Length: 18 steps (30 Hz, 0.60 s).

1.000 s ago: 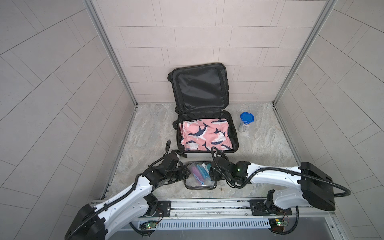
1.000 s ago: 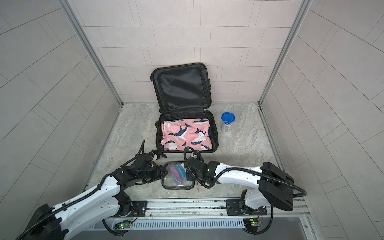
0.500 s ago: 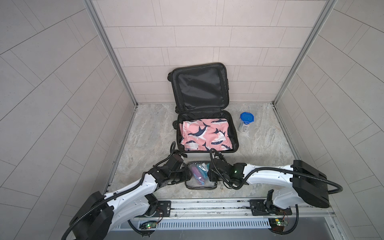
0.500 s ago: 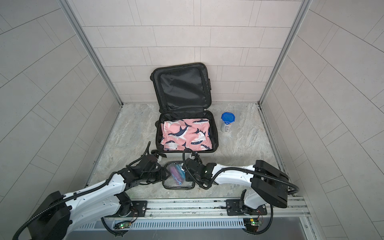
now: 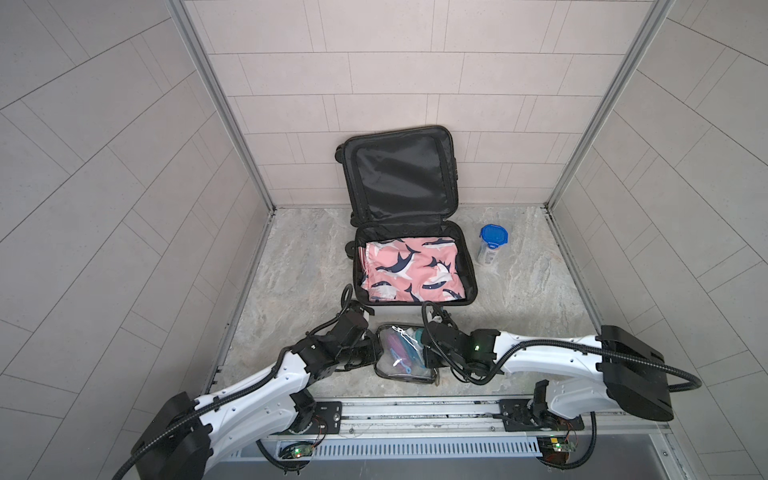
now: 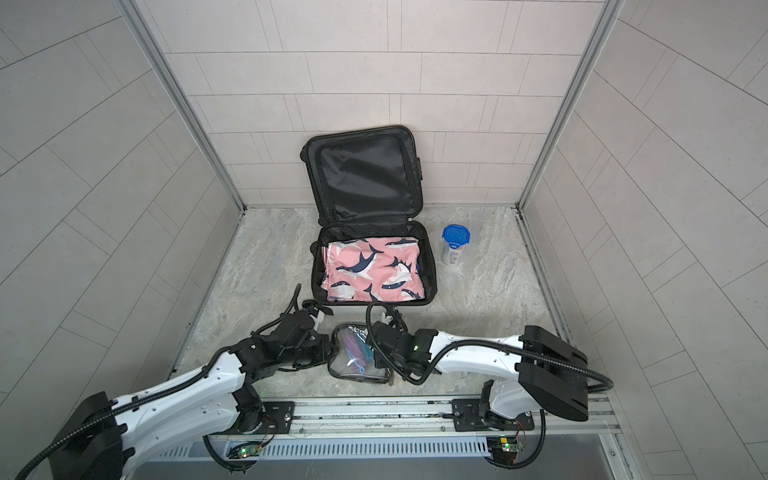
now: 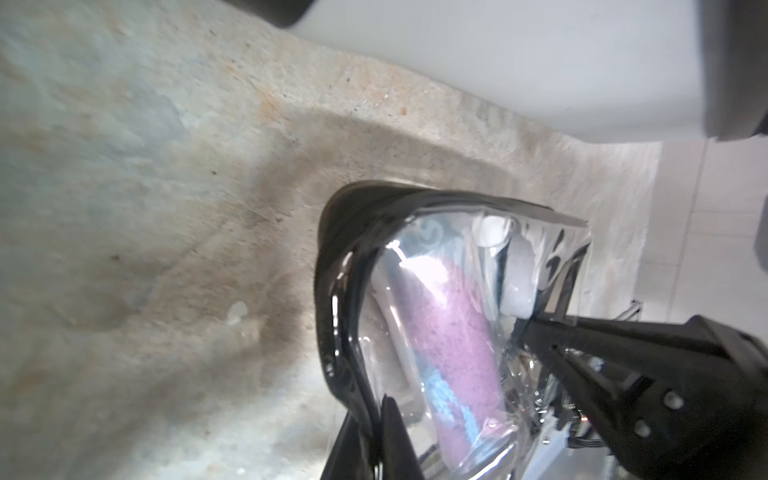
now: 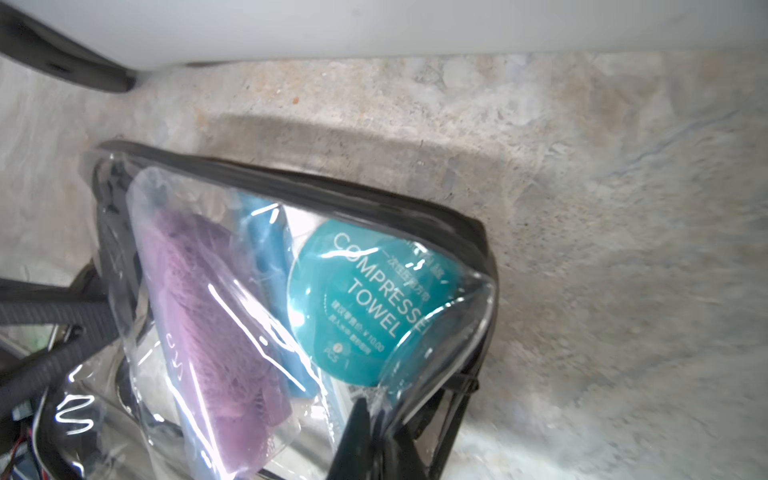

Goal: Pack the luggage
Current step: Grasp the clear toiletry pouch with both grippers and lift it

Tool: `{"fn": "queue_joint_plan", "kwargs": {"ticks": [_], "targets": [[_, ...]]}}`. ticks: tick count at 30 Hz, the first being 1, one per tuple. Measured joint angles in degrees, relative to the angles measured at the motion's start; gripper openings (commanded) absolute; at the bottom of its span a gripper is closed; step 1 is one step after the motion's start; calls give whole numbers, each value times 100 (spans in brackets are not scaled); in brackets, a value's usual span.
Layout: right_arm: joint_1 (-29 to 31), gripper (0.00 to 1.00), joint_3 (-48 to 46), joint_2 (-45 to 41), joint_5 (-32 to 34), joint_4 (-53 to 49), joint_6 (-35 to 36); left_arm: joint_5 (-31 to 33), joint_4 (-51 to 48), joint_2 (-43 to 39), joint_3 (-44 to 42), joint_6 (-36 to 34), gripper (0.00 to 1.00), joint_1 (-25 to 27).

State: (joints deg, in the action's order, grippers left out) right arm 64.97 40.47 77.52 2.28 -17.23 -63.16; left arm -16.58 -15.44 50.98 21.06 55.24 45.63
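Luggage (image 5: 399,174) is lying open in the upper middle of both top views (image 6: 365,178), its lid leaning back against the rear wall and its tray resting on the bench (image 5: 299,266); a pink whale-print cloth (image 5: 409,270) is filling that tray.

At the lower left, the left claw (image 5: 376,349) is pinching the black-trimmed left edge of the clear pouch (image 5: 405,353); in the left wrist view its fingers (image 7: 390,436) are pressing together on that trim. The pouch is sitting in the lower middle, just below the tray's near wall and apart from it; whether it is resting on the bench or starting to lift, I cannot tell. On its right side the right claw (image 5: 424,353) is gripping the clear wall, its fingertips (image 8: 361,428) closing on the plastic in the right wrist view. Further right, a blue-lidded jar (image 5: 492,245) is standing beside the tray.

The coming move is turning on one relation, by my judgement: the tray is lying straight up the frame from both claws, its long axis running across the frame, and the right arm is somewhat nearer.

A second ago both claws were already at the left and right edges of the pouch, much as they are now.
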Motion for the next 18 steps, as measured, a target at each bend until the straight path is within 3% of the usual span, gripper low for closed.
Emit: {"fn": "queue_joint_plan", "kwargs": {"ticks": [3, 11, 18], "targets": [[26, 0, 4, -323, 11, -216, -13, 37, -275, -192, 210, 50, 0, 170], [66, 0, 603, -1237, 125, -1104, 11, 275, -1399, -826, 1432, 107, 0, 409], [-192, 0, 1867, -1453, 719, -1696, 619, 824, -1899, -144, 3244, -413, 0, 404]]}}
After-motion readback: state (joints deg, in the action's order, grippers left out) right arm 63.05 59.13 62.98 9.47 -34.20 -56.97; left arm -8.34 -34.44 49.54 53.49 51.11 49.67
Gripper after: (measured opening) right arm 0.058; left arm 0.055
